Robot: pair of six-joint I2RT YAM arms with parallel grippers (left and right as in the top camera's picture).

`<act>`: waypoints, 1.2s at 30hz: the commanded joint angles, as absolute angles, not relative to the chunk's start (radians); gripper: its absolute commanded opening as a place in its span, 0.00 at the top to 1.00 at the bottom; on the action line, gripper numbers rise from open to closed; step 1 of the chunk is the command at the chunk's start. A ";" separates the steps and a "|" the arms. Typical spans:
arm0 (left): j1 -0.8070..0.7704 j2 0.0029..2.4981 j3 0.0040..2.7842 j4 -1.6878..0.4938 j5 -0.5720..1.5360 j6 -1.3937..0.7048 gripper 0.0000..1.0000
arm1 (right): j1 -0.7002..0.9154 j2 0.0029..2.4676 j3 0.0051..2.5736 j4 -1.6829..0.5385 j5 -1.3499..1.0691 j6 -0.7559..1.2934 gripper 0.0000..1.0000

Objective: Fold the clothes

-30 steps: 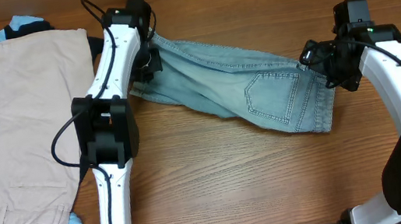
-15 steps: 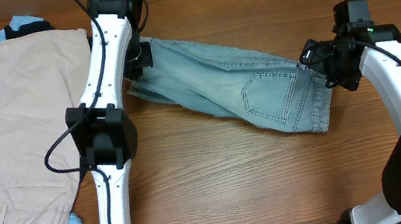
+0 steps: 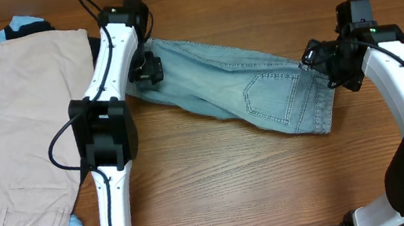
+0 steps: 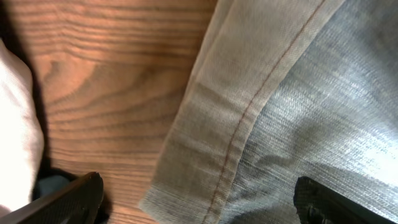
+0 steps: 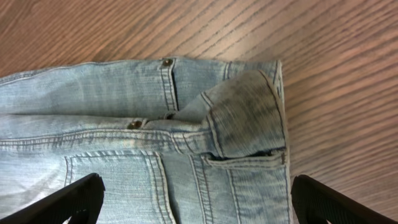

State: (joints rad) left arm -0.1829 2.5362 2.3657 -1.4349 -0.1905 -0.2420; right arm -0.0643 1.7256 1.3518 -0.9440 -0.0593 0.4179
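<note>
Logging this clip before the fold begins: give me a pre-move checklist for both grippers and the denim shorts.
1. Denim shorts flat: not ok, waistband corner turned over.
2. Left gripper open over leg hem: ok.
3. Right gripper open over waistband: ok.
4. Fingers touching the shorts: cannot tell.
5. Hem apart from beige garment: ok, table shows between.

Shorts [image 3: 245,83] mid-table, left tool [image 3: 149,66] at left end, right tool [image 3: 322,64] at right end; garment pile [image 3: 22,130] far left.
</note>
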 commanded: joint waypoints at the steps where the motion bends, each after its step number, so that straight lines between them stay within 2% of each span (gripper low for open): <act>1: -0.173 2.513 2.417 -1.393 -0.180 -0.179 0.00 | -0.066 1.718 1.346 -0.933 -0.050 0.418 0.00; 7: -0.169 2.538 2.405 -1.254 0.003 0.006 0.00 | -0.067 1.718 1.346 -0.933 -0.057 0.418 0.00; 11: -0.169 2.548 2.405 -1.231 0.001 0.009 0.00 | -0.067 1.718 1.346 -0.937 -0.057 0.418 0.04; 19: -0.169 2.548 2.403 -1.251 -0.002 0.024 0.02 | -0.067 1.718 1.346 -0.950 -0.054 0.419 0.04; 20: -0.171 2.548 2.403 -1.250 0.001 0.025 0.08 | -0.070 1.718 1.346 -0.950 -0.054 0.418 0.04; 21: -0.171 2.548 2.403 -1.250 0.007 0.032 0.26 | -0.073 1.718 1.346 -0.951 -0.054 0.419 0.04; 22: -0.173 2.548 2.403 -1.251 0.018 0.041 0.57 | -0.074 1.718 1.346 -0.952 -0.054 0.418 0.04; 23: -0.173 2.548 2.403 -1.252 0.026 0.042 0.73 | -0.074 1.718 1.346 -0.954 -0.054 0.419 0.04; 25: -0.175 2.548 2.403 -1.256 0.047 0.041 0.91 | -0.074 1.718 1.346 -0.956 -0.054 0.418 0.04; 26: -0.175 2.548 2.403 -1.257 0.059 0.041 0.96 | -0.074 1.718 1.346 -0.956 -0.054 0.418 0.04; 29: -0.178 2.548 2.403 -1.258 0.110 0.041 0.96 | -0.074 1.718 1.346 -0.954 -0.054 0.443 0.13; 36: -0.192 2.574 2.403 -1.240 0.071 0.042 0.96 | -0.074 1.718 1.346 -0.959 -0.062 0.471 0.13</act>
